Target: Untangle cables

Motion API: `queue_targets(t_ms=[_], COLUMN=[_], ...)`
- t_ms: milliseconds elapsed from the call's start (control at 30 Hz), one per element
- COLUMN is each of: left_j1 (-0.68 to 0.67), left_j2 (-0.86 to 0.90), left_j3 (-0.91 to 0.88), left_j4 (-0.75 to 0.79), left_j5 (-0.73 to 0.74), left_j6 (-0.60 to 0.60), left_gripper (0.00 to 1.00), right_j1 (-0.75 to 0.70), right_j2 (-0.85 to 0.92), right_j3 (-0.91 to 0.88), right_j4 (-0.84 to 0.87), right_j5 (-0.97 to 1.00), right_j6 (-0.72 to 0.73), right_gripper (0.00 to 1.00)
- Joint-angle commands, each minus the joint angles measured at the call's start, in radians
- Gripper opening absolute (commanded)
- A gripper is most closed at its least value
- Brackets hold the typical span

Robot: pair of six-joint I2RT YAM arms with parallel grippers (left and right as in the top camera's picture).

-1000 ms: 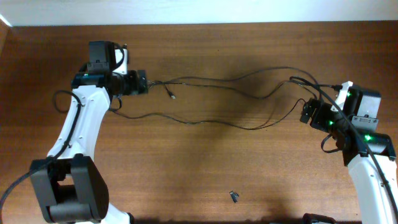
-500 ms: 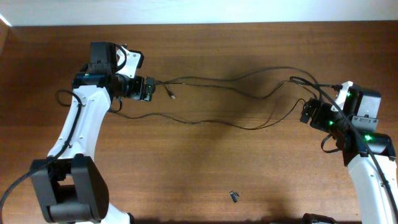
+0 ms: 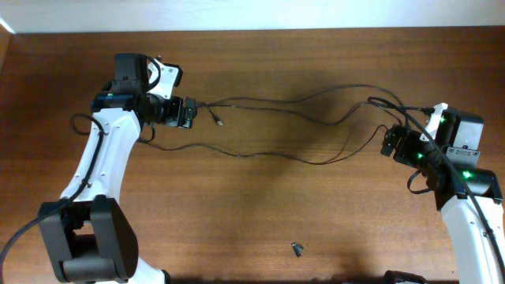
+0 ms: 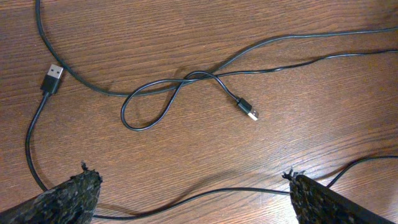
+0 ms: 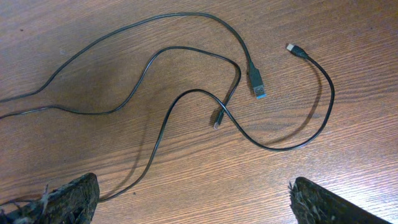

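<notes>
Item: cables, thin and black, laid out on a brown wooden table in long loose curves that are strung between the two arms, with the strands crossed over one another near the middle and toward the right end. Left gripper: released, jaws spread wide, nothing held; it is positioned at the left ends of the cords, which are spread out just ahead of it. In the left wrist view the gripper is seen hovering over the cables, where a small loop is formed by one strand crossed over itself; a flat plug is found to the left of the loop and a small plug to its right, both apart from the fingertips. A further strand is run across the gap between the two fingertips at the lower edge; contact with them cannot be told. Right gripper: likewise released, jaws wide, nothing grasped, set beside the right ends of the cords. In the right wrist view the gripper is shown above the cables, with a blue-tipped plug and two slimmer plug ends lying ahead of it, clear of the fingers; one strand is led down toward the left-hand fingertip. Sundry: a tiny dark clip-like piece, lying alone near the front edge, well apart from the cords.
</notes>
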State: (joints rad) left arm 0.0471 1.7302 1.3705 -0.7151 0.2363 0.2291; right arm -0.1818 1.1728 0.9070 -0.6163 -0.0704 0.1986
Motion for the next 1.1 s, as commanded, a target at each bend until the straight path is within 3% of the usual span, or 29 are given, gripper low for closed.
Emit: queue_targets(t_ms=[0,500,700,800,967,1067], left_j1=[0.001,0.001,0.000,0.000,0.000,0.000], left_j2=[0.007,0.008,-0.130,-0.316,-0.706,-0.917], left_j3=[0.006,0.006,-0.026,-0.249,-0.723,-0.921], left_j4=[-0.002,-0.004,0.000,0.195,0.695,0.931], left_j5=[0.019,-0.061,-0.062,-0.080,-0.076,-0.074], left_j6=[0.019,0.023,0.024,0.032,0.034,0.034], left_gripper=[0.99,0.99,0.99,0.99,0.99,0.99], right_j1=[-0.001,-0.001,-0.001,-0.001,-0.001,-0.001], right_j2=[0.001,0.001,0.001,0.001,0.001,0.001], right_j3=[0.015,0.015,0.015,0.015,0.015,0.015], right_j4=[0.003,0.003,0.003,0.003,0.003,0.003], right_j5=[-0.005,-0.005,-0.005,-0.005,-0.005,-0.005], right_j6=[-0.007,-0.007,-0.007,-0.008,-0.007,-0.008], right_gripper=[0.99,0.99,0.99,0.99,0.99,0.99])
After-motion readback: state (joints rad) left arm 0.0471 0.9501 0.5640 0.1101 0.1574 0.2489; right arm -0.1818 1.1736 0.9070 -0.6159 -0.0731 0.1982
